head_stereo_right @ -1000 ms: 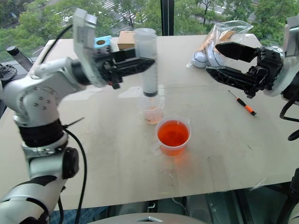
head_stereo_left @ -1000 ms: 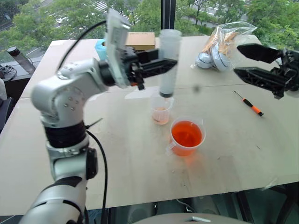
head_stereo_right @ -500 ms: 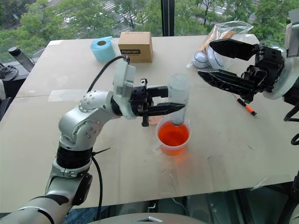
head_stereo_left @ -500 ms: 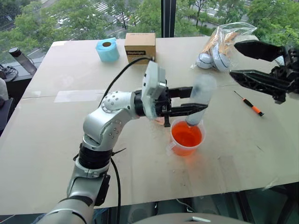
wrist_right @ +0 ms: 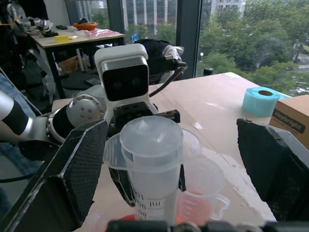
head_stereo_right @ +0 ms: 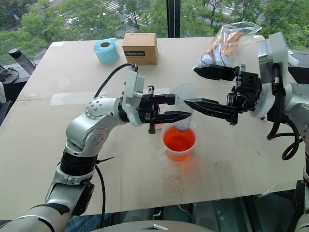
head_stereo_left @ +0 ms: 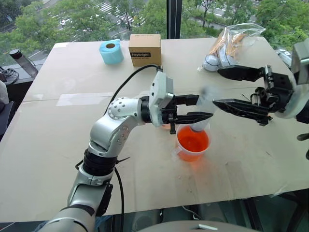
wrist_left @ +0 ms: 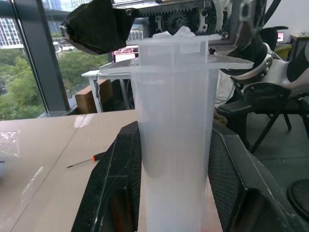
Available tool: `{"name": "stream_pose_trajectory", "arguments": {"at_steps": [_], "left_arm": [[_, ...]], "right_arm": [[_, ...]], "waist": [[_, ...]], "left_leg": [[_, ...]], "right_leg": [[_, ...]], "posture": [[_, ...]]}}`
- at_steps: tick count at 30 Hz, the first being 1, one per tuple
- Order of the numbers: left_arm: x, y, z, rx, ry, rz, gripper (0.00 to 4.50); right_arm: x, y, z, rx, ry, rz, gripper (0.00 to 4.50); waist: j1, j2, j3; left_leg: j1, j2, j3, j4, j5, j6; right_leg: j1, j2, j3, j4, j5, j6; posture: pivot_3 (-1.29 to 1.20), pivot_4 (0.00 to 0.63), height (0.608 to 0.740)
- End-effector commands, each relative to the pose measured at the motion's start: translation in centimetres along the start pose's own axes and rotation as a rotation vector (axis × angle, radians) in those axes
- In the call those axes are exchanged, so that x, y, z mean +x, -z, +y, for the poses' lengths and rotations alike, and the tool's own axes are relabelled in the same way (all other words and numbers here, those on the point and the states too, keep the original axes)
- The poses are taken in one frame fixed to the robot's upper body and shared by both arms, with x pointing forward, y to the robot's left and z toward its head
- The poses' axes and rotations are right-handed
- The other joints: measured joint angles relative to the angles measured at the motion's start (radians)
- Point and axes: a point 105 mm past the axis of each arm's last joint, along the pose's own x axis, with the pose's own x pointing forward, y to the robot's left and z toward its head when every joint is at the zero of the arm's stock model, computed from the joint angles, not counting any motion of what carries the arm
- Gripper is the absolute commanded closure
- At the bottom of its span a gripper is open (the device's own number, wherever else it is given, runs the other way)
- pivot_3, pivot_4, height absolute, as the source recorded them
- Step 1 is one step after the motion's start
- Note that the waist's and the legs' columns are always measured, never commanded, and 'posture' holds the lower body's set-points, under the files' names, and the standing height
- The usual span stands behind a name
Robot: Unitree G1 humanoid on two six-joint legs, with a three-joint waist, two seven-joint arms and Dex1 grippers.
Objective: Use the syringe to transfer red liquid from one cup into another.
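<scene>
Upright, or nearly so, the syringe (head_stereo_right: 184, 108) stands with its long axis close to vertical: narrow tip down in the wide handled cup (head_stereo_right: 179, 142) of red liquid (head_stereo_right: 178, 140), flanged end up and leaning slightly toward 1 o'clock. The left gripper (head_stereo_right: 182, 107) reaches in level from 9 o'clock, and its fingers (wrist_left: 120, 193) are pinching the clear barrel on both sides. The left wrist view makes that grip plain, with a black finger pressed to each flank of the barrel and the flange spread above them. The right wrist view looks down on the plunger top and flange, and shows the printed scale on the barrel and the smaller cup (wrist_right: 205, 193) just behind the syringe with a little orange liquid in its bottom; from the head views that cup is mostly hidden behind the left fingers. The right gripper (head_stereo_right: 193, 87) comes in from 3 o'clock with its fingers spread wide, one to each side of the flange, not touching the syringe. The handled cup sits near the middle of the counter (head_stereo_right: 120, 164). At 12 o'clock along the far edge are a blue tape roll (head_stereo_right: 106, 50) and a cardboard box (head_stereo_right: 140, 48), and at 1 o'clock a clear bag (head_stereo_right: 227, 41). An orange-handled screwdriver (wrist_left: 84, 161) lies on the counter, seen in the left wrist view.
</scene>
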Motion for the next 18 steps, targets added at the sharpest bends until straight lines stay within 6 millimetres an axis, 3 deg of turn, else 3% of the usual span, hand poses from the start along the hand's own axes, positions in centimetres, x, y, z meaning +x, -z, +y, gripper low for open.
{"name": "stream_pose_trajectory", "arguments": {"at_steps": [1, 11, 18], "left_arm": [[0.04, -0.75, -0.27, 0.015, 0.023, -0.022, 3.17], [0.12, -0.63, -0.24, 0.005, 0.037, -0.016, 3.17], [0.11, -0.62, -0.30, 0.001, 0.037, -0.018, 3.17]], "right_arm": [[0.30, -0.96, 0.79, -0.071, -0.044, -0.002, 0.00], [0.29, -0.42, 1.09, -0.054, -0.083, 0.091, 0.00], [0.09, -0.43, 1.23, -0.033, -0.093, 0.133, 3.16]], "waist": [[0.000, 0.000, 0.000], [-0.001, 0.000, 0.000], [-0.001, 0.000, 0.000]], "left_leg": [[0.000, 0.000, 0.000, 0.000, 0.000, 0.000], [0.000, 0.000, 0.000, 0.000, 0.000, 0.000], [0.000, 0.000, 0.000, 0.000, 0.000, 0.000]], "right_leg": [[0.000, 0.000, 0.000, 0.000, 0.000, 0.000], [0.000, 0.000, 0.000, 0.000, 0.000, 0.000], [0.000, 0.000, 0.000, 0.000, 0.000, 0.000]], "posture": [[0.00, 0.150, 0.740], [0.00, 0.150, 0.740], [0.00, 0.150, 0.740]]}}
